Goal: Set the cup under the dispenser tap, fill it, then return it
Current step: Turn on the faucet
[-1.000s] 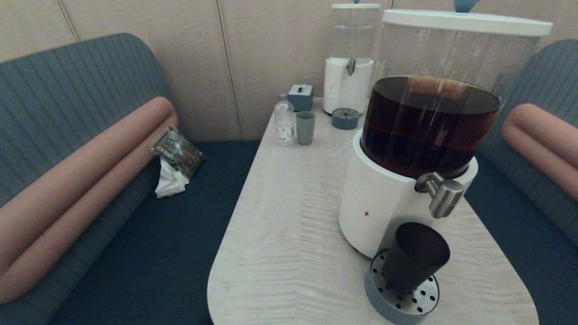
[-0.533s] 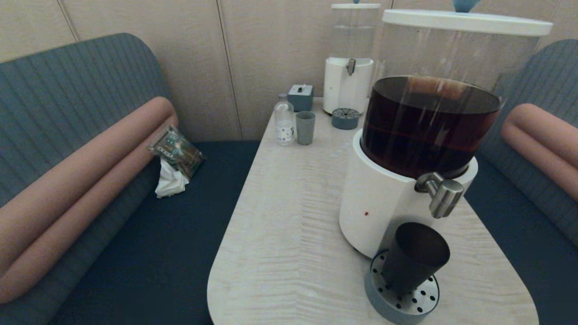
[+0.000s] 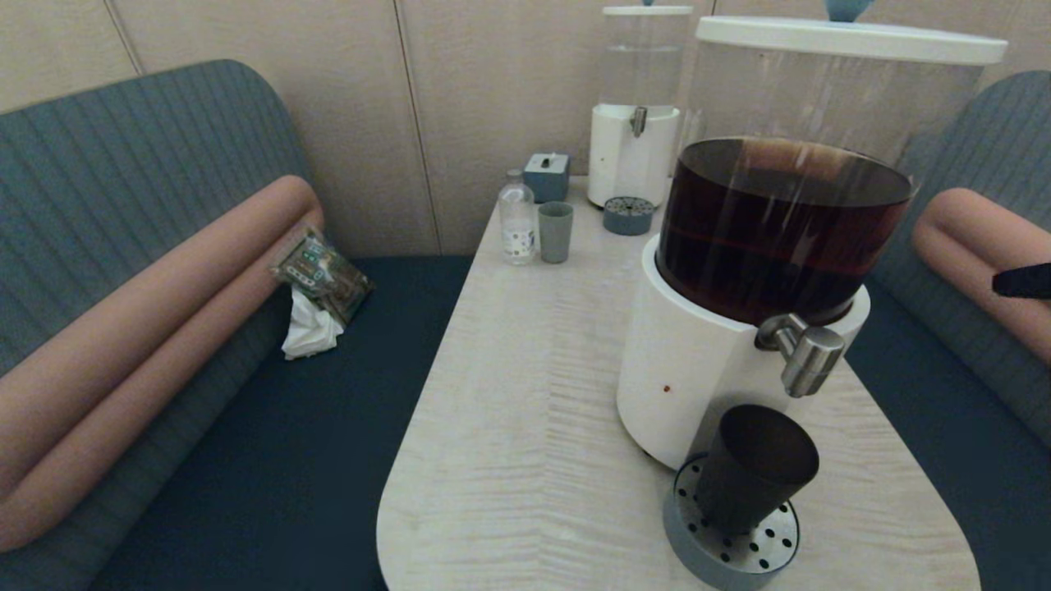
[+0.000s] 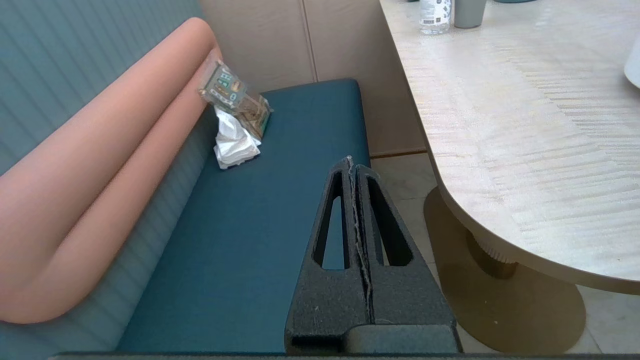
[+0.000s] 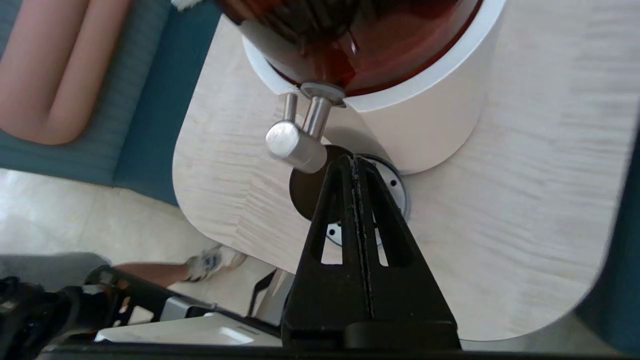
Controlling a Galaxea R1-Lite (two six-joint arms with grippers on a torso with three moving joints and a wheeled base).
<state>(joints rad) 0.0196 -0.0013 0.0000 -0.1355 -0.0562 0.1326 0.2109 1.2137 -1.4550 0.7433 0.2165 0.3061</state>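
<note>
A large dispenser (image 3: pixel 739 328), with a white round base and a clear tank half full of dark brown liquid, stands on the right half of a pale wood-grain table (image 3: pixel 525 410) with a rounded near end. The dark brown-black matte tapered cup (image 3: pixel 755 468) stands upright on a grey perforated drip tray (image 3: pixel 706 550) just in front of the dispenser's base, directly below the stubby brushed-steel dispenser tap (image 3: pixel 805 353). The tray sits close to the table's near rounded edge, and bare tabletop stretches to the dispenser's left. Behind the dispenser, near the wall, stand a smaller clear-liquid dispenser (image 3: pixel 634 148), a pale grey-green cup (image 3: pixel 555 231) and a small clear bottle (image 3: pixel 516 217). The left gripper (image 4: pixel 353 165) hangs over the dark blue bench seat (image 4: pixel 260 210) left of the table, well apart from the dispenser, its fingers pressed together. The right gripper (image 5: pixel 354 161) hovers to the right of the dispenser, away from the cup, tray and tap, fingers pressed together and holding nothing. In the head view a dark tip of the right arm (image 3: pixel 1022 281) shows at the right edge, beside the dispenser; a second ago that spot showed only the bench cushion. The cup has not shifted.
</note>
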